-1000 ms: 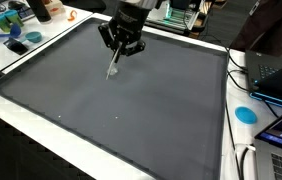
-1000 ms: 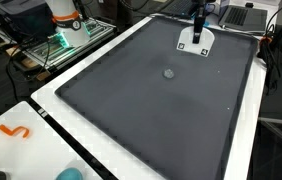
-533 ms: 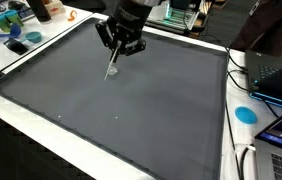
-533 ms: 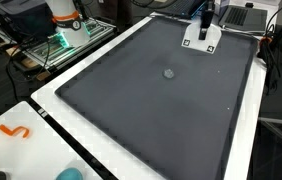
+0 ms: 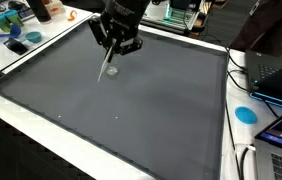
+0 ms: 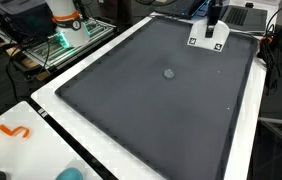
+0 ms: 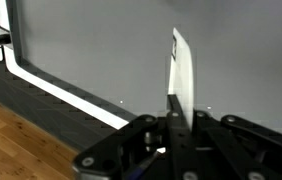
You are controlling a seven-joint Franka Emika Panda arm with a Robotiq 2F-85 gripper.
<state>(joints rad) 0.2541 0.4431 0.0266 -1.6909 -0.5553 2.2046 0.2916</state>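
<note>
The gripper (image 5: 115, 50) has its fingers pinched fully shut on a flat white piece (image 5: 108, 68). The piece hangs tip-down from the jaws over the dark mat (image 5: 151, 110), near the mat's far edge. 2 small spots lie well apart.

Nothing legible right now: the mat (image 5: 131, 100) is blank, the card (image 7: 181, 70) shows no lettering, and the clutter (image 5: 11, 25) beyond is too blurred.
</note>
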